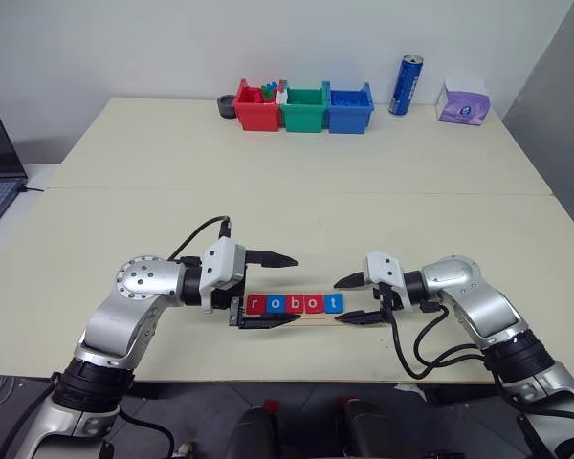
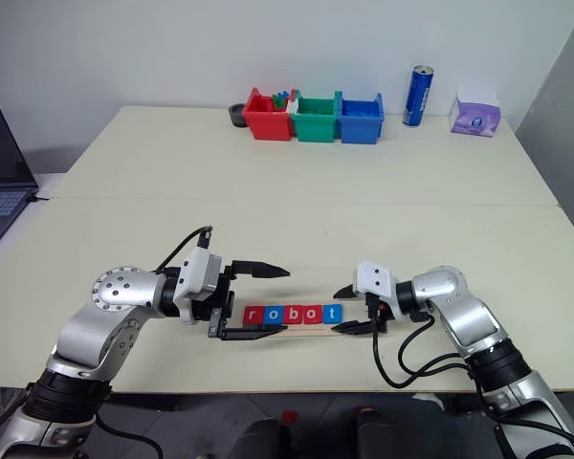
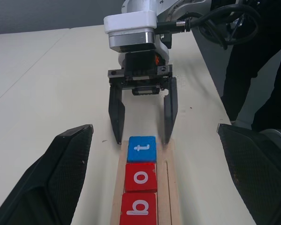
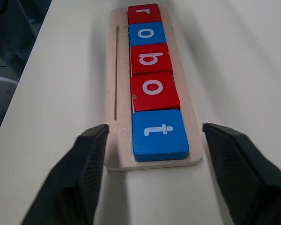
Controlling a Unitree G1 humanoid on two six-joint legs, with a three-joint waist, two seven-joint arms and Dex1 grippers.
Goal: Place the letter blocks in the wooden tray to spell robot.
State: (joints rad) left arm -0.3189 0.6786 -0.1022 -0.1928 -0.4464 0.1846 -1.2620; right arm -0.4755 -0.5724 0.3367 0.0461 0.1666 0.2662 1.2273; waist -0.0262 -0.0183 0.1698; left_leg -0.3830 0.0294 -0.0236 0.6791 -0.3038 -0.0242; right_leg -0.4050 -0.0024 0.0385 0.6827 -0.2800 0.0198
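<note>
Both hands stand with fingers apart, left hand (image 1: 268, 290) and right hand (image 1: 352, 299) flanking the wooden tray (image 4: 113, 70) on the worktop (image 1: 297, 206); red-blue-red-red-blue letter blocks (image 1: 295, 304) inside spell robot.

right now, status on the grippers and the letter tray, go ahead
Left gripper open at the r end, right gripper open at the t end, neither holding. Letter blocks spell robot in the wooden tray. Nothing in the way.
</note>
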